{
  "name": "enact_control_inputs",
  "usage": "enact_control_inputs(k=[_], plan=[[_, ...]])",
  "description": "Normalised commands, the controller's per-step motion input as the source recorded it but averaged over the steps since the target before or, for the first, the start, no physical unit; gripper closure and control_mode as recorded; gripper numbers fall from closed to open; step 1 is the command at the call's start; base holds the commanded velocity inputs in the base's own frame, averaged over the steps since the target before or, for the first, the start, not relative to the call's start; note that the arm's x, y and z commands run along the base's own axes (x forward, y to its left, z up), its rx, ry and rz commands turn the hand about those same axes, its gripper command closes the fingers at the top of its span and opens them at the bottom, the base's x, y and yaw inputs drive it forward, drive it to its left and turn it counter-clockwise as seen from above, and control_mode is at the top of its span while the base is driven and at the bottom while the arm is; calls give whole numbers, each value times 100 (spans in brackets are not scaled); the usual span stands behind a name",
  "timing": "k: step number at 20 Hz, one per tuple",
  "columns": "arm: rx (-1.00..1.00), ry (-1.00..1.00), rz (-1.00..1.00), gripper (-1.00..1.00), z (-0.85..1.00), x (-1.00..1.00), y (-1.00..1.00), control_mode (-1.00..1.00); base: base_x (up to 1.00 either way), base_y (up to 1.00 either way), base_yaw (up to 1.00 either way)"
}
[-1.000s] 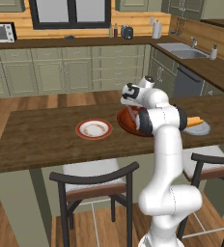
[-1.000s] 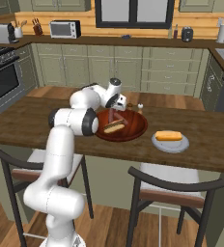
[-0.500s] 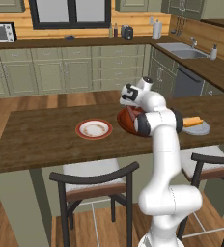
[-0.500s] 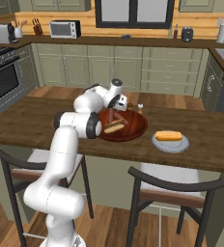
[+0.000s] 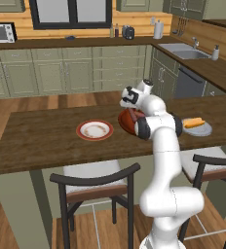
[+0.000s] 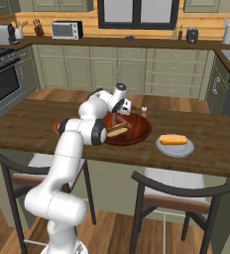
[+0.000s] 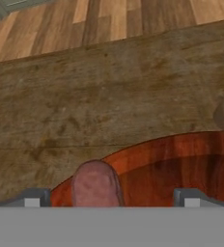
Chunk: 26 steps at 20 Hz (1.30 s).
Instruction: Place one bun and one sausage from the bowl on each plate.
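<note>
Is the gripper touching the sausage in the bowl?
Apart. In the hand view the sausage end sits between the fingertips, with bowl showing on both sides of it; the gripper stands open.

Glossy white arm (image 5: 163, 146), dark joints, seemingly grey fingers (image 7: 34, 198)
</note>
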Motion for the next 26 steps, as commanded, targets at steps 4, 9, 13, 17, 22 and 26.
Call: enact_control_inputs(k=[4,9,13,17,22,26], plan=[[0,0,1,-100,-11,17,0,-100,0,0,0],[-4,-3,0,100,0,5,0,-100,0,0,0],[0,0,0,100,0,0,0,-100,0,0,0],[0,0,0,100,0,0,0,-100,0,0,0],[-4,-3,0,100,24,-5,1,-100,0,0,0],[-10,-10,0,100,62,-1,0,-100,0,0,0]])
